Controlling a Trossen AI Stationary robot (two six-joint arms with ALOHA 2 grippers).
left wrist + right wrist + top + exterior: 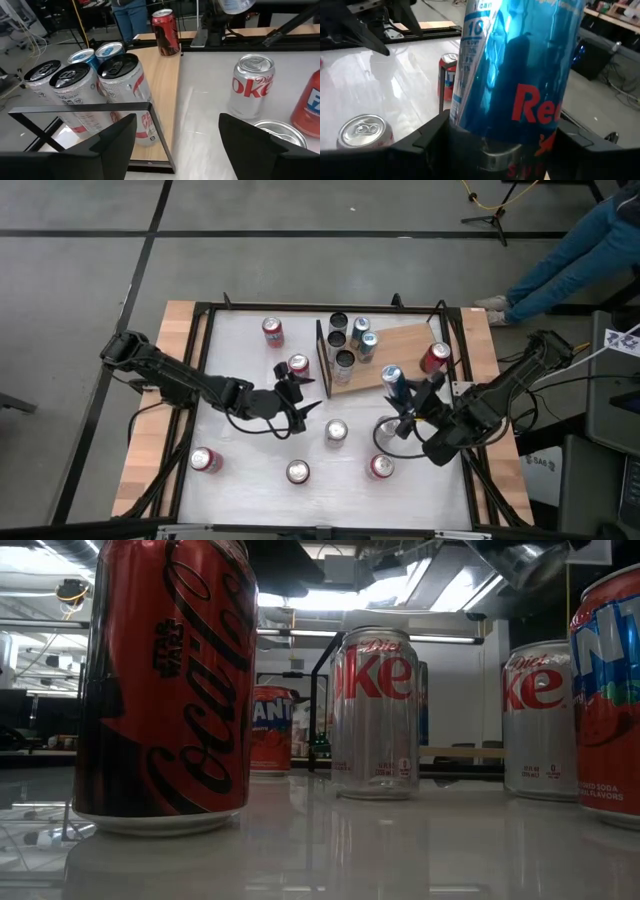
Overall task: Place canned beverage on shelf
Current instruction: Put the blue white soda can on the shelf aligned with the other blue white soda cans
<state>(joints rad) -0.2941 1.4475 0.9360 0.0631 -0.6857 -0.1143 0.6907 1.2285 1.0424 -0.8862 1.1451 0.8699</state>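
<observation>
From above, the right gripper is gripping a tall blue can just off the near edge of the shelf, which is carrying five cans at its black frame end and one red can at its far corner, while the left gripper is hovering with jaws apart and empty just beside a red can, with six more cans standing on the white table around both grippers. At table height, five cans are showing: a red cola can, two silver diet cans and two red-and-blue ones. The left wrist camera is looking between its spread fingers at five cans bunched on the board ahead, and the right wrist camera is showing the blue can filling the closed fingers.
</observation>
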